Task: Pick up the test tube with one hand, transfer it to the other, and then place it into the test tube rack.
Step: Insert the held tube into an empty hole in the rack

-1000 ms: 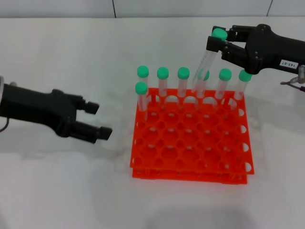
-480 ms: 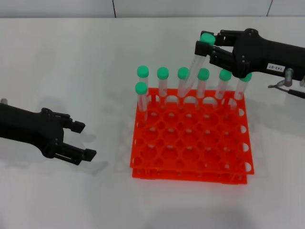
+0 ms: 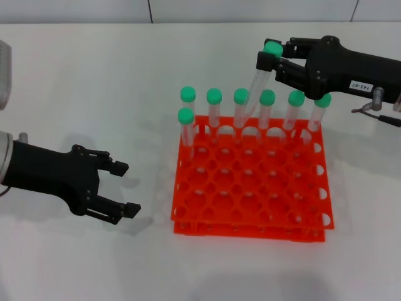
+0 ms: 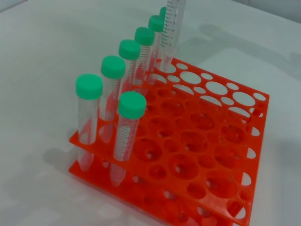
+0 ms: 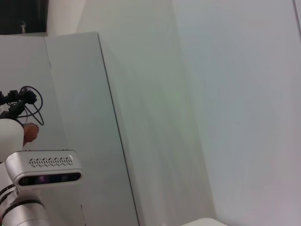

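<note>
White counter under everything, bare apart from the rack. Orange-red rack sits in the middle of it, two tiers, grid of round holes; six capped tubes stand along its far row and a seventh stands one row nearer at the left corner. My left arm is low over the counter, left of the rack and well apart from it, left fingers spread wide and holding nothing. My right arm, the one with the white label, comes in from the far right above the back row; right fingers are clamped on the test tube right up at its green cap. The tube hangs tilted, cap toward my right hand, lower end slanting down among the back-row tubes near the third and fourth caps; I can't tell whether the tip is in a hole yet. Left wrist view shows the tube rising past the far end of the row. Right wrist view shows wall and a silver-and-white camera device, no help. Handling guess: light, stiff, smooth clear plastic, likely slippery on the barrel, so the grip at the ribbed cap is the safer hold. Held that high it can swing, and neighbours are close, so it probably needs straightening upright before going down.
</note>
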`<state>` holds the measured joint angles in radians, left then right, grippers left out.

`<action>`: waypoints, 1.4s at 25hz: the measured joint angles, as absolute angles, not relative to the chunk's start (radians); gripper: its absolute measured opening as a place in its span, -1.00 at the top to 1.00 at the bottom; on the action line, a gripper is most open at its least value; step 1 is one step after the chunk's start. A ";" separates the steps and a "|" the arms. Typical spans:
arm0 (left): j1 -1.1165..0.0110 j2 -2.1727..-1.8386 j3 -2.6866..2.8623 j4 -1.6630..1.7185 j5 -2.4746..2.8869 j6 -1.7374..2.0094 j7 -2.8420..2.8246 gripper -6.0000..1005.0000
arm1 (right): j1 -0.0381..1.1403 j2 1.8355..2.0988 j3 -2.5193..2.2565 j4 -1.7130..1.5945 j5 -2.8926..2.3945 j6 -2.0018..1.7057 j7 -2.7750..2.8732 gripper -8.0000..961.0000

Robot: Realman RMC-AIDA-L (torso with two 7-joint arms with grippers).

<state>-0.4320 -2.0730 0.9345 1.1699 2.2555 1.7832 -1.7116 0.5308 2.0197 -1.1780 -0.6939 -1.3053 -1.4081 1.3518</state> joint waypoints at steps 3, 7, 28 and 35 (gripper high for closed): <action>-0.433 -2.074 0.935 1.160 2.254 1.781 -1.707 -0.76 | 0.531 2.020 -1.178 -0.694 -1.305 -1.408 1.352 0.44; -0.435 -2.074 0.940 1.156 2.255 1.781 -1.706 -0.76 | 0.532 2.022 -1.186 -0.690 -1.305 -1.407 1.351 0.44; -0.423 -2.075 0.956 1.147 2.262 1.788 -1.689 -0.76 | 0.562 2.026 -1.392 -0.687 -1.194 -1.247 1.294 0.44; -0.423 -2.075 0.956 1.147 2.260 1.791 -1.693 -0.76 | 0.562 2.026 -1.443 -0.687 -1.176 -1.209 1.271 0.44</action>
